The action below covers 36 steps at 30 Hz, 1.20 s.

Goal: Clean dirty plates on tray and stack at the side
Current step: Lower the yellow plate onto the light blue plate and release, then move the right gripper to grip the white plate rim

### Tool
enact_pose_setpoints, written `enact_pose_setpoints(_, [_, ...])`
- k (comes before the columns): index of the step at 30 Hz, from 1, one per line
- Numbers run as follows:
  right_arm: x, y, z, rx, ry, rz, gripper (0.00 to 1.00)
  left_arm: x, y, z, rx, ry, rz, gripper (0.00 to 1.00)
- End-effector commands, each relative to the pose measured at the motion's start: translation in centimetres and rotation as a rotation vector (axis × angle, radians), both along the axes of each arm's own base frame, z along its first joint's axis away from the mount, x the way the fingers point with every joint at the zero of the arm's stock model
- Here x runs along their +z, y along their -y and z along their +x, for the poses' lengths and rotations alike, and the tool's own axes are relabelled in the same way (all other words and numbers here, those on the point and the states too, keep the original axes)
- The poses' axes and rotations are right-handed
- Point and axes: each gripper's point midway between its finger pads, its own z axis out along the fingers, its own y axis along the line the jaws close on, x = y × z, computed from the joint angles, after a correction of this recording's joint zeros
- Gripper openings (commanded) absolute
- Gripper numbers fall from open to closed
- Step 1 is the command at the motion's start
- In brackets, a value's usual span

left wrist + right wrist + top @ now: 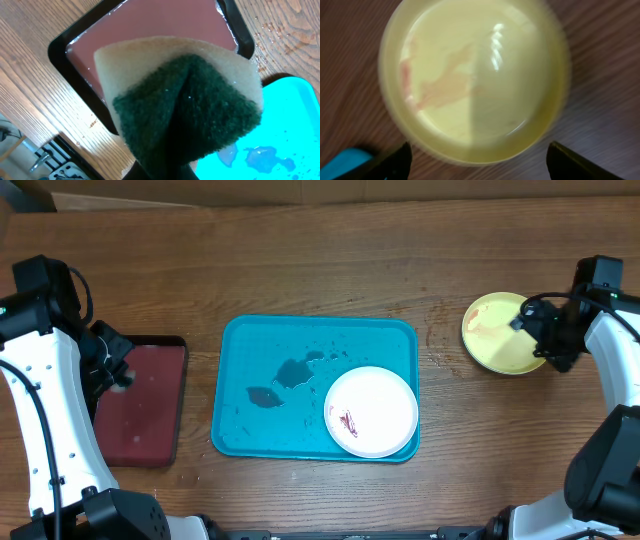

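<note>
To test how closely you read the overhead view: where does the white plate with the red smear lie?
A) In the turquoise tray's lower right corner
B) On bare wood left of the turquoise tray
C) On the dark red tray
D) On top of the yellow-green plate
A: the white plate lies inside the turquoise tray, in its lower right corner in the overhead view, well apart from the yellow-green plate.

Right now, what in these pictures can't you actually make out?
1. Left wrist view: the sponge fills the middle of the frame, so how the left gripper pinches it is hidden.
2. Right wrist view: the green plate is blurred, so its pink smear has unclear edges.
3. Overhead view: the right arm covers the green plate's right edge; anything beneath that plate is hidden.
</note>
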Motion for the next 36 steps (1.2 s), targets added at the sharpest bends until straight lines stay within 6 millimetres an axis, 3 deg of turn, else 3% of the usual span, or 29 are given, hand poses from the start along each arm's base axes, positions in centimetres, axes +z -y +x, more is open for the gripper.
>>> enact_pose_setpoints(1, [3.4,-10.5,0.4,0.501,0.209,0.286,0.88,-0.2,0.3,0.2,0.008,0.009,-0.026,0.04])
enact_pose_setpoints(4, [2.6,-14.3,-0.7,0.716,0.194,0.218,0.88,-0.2,0.3,0.2,0.005,0.008,-0.025,0.04])
enact_pose_setpoints(7, [-0.2,-18.1,-2.9,0.922,0.081,-0.008,0.89,-0.2,0.3,0.2,0.005,0.008,-0.025,0.04])
enact_pose_setpoints(12, [-1.8,-20.6,-4.9,1.065,0.01,-0.208,0.89,-0.2,0.3,0.2,-0.002,0.007,-0.025,0.04])
enact_pose_setpoints(15, [-2.3,-21.2,-5.4,1.108,-0.001,-0.284,0.89,-0.2,0.3,0.2,-0.003,0.007,-0.025,0.04])
enact_pose_setpoints(21, [-3.5,-21.6,-6.8,1.163,-0.021,-0.265,0.95,-0.2,0.4,0.2,-0.003,0.009,-0.029,0.04])
enact_pose_setpoints(26, [-4.2,-22.5,-7.0,1.192,0.015,-0.217,0.83,-0.2,0.6,0.3,-0.014,0.015,-0.041,0.04])
enact_pose_setpoints(36, [-4.3,-23.2,-6.7,1.197,0.048,-0.195,0.79,-0.2,0.7,0.3,-0.024,0.016,-0.046,0.04])
